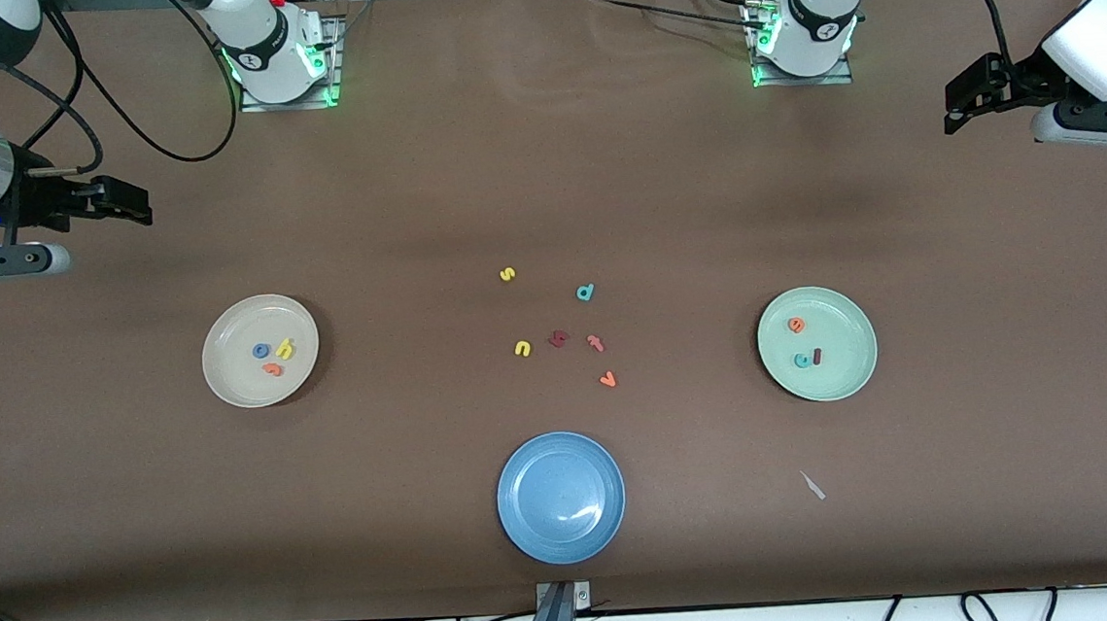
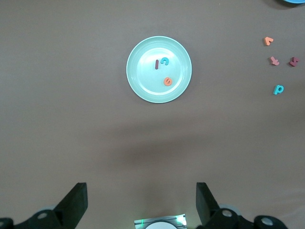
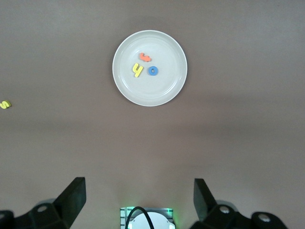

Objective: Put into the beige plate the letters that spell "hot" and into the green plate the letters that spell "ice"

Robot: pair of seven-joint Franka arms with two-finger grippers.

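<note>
The right gripper (image 1: 132, 199) hangs in the air over bare table at the right arm's end, its fingers (image 3: 71, 198) spread wide and holding nothing; that arm is still moving slowly.

Next along is the beige plate (image 1: 237, 386), lying flat. In it sit the blue "o" (image 1: 261, 350), the yellow "h" (image 1: 284, 348) just beside it at its 3 o'clock in the front view, and the orange "t" (image 1: 272, 369) at about 5 o'clock of the "o", close to both.

At the table's middle lie loose letters, each apart from the others: a yellow "s" (image 1: 507, 275), a yellow "n" (image 1: 522, 349) at its 6 o'clock, a dark red letter (image 1: 558, 338), a teal "d" (image 1: 585, 293), a pinkish-red "t" (image 1: 597, 343) and an orange "v" (image 1: 607, 379). The blue plate (image 1: 561, 497) lies at 6 o'clock of this group, nearer the front camera.

Toward the left arm's end lies the green plate (image 1: 846, 378). It holds the orange "e" (image 1: 796, 325), and nearer the camera the teal "c" (image 1: 802, 360) with the dark red "i" (image 1: 817, 356) just beside it at 3 o'clock.

A small pale scrap (image 1: 812, 485) lies on the table at 6 o'clock of the green plate.

The left gripper (image 1: 963, 106) hangs over bare table at the left arm's end, fingers (image 2: 74, 205) wide and empty; that arm waits.
</note>
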